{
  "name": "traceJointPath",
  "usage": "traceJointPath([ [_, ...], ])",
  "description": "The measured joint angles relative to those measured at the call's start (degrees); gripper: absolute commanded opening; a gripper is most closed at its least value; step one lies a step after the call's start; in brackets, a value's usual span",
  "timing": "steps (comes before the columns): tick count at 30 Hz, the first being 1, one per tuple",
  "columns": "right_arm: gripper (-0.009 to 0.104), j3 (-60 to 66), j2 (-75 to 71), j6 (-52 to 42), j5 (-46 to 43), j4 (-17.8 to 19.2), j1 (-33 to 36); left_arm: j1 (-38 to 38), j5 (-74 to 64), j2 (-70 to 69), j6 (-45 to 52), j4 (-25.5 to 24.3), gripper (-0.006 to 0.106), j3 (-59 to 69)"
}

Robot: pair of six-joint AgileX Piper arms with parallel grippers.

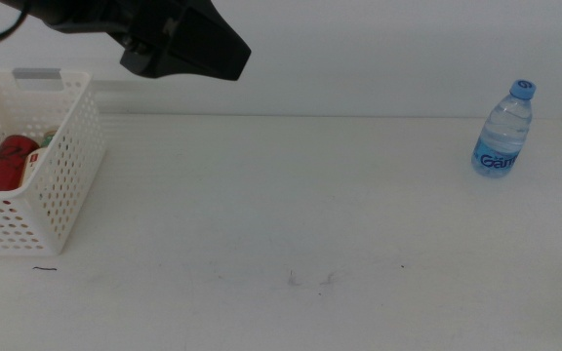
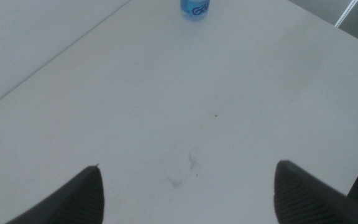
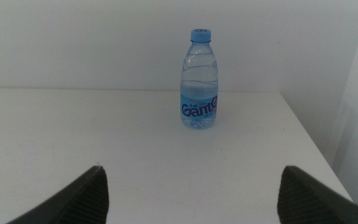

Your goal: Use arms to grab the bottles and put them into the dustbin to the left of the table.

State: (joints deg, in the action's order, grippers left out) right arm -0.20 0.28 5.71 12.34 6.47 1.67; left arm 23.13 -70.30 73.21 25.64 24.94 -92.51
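A small clear water bottle [image 1: 503, 131] with a blue cap and label stands upright at the table's far right; it also shows in the right wrist view [image 3: 200, 80] and partly in the left wrist view [image 2: 195, 8]. The white perforated dustbin [image 1: 66, 175] stands at the left edge and holds a red can [image 1: 4, 163]. The yellow juice bottle is not in view. My left gripper [image 1: 188, 44] hangs high over the table just right of the dustbin, open and empty [image 2: 188, 193]. My right gripper [image 3: 194, 196] is open, empty, facing the water bottle from a distance; it is out of the middle view.
The white table [image 1: 301, 205] has faint dark marks near its front middle [image 1: 310, 280] and a short dark line near the dustbin [image 1: 45, 269]. The table's right edge lies just beyond the water bottle.
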Motion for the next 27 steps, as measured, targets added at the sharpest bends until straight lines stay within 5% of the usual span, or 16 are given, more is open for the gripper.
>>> traceJointPath([
  [27, 0.088, 0.0, 0.0, 0.0, -3.8, 0.4, 0.0, 1.0, 8.7, 0.0, -1.4, -0.9, 0.094, 0.0],
])
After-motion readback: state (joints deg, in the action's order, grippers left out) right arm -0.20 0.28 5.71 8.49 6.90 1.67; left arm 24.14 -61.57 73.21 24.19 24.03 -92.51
